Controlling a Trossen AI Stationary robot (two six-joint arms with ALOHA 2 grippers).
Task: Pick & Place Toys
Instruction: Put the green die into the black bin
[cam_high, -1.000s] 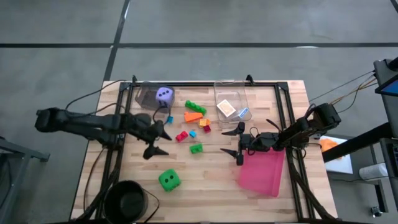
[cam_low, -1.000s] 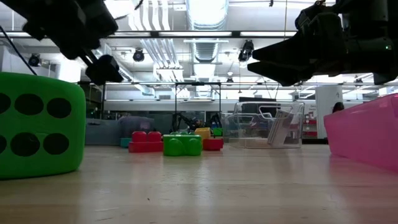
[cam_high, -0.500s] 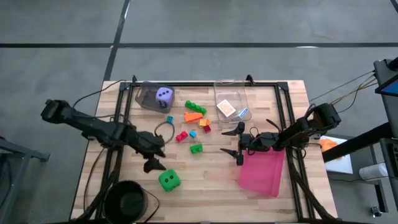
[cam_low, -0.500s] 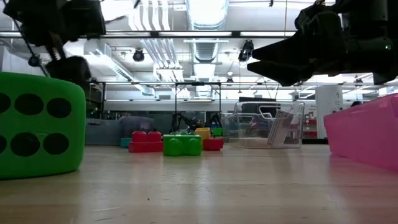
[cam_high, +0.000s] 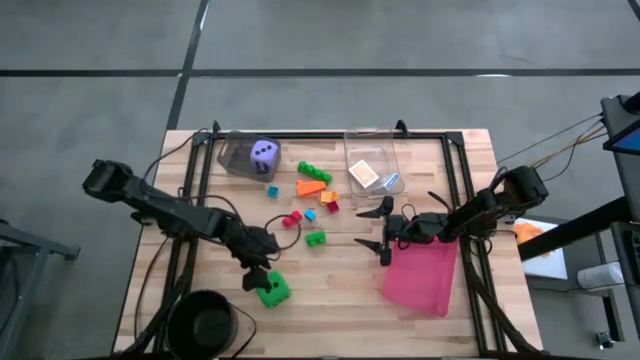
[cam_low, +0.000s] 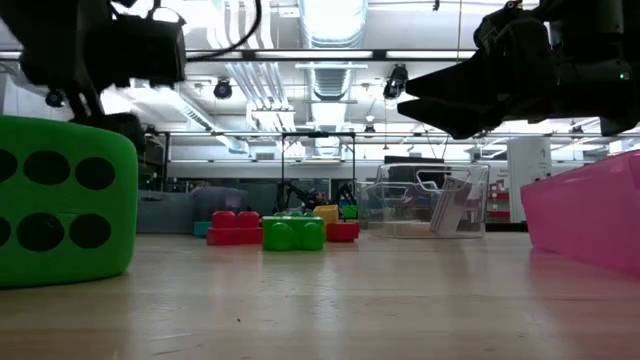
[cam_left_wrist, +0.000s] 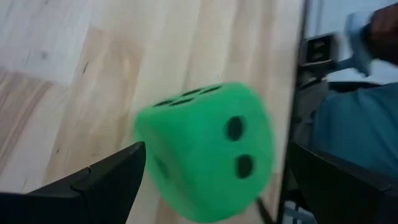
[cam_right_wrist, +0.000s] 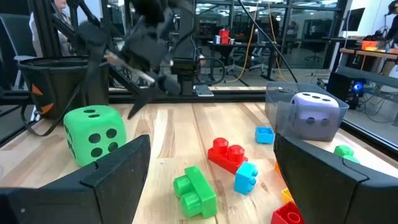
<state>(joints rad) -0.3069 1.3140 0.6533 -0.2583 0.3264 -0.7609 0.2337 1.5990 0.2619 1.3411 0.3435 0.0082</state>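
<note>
- Down at the near left of the desk (cam_high: 330, 300): left claw (cam_high: 258, 272) now right over the green die (cam_high: 275, 292), after swinging there from a little further back a moment ago.
- Spread wide apart, one dark finger on each side of the green die, not squeezing it yet.
- Looks like the start of a grab, so closing on the die is likely the next job.
- Sits on the wood at the near left, not lifted, same spot as before.
- At the back left: purple die, not moved, inside a grey box (cam_high: 237, 158).
- In the middle: small bricks lying loose on the wood, a green brick (cam_high: 315, 238), a red brick (cam_high: 292, 219) and an orange brick (cam_high: 311, 187) among them, none shifted.
- Further right at the back: clear box (cam_high: 372, 143), with the orange-white packet (cam_high: 364, 173) and the blue-white packet (cam_high: 390, 182) inside.
- Right of the middle: right claw (cam_high: 375, 228), waiting in the same place as before, spread apart, holding nothing.
- Near right: pink tray (cam_high: 420, 280), no toys seen in it, so most of the job looks not done yet.
</note>
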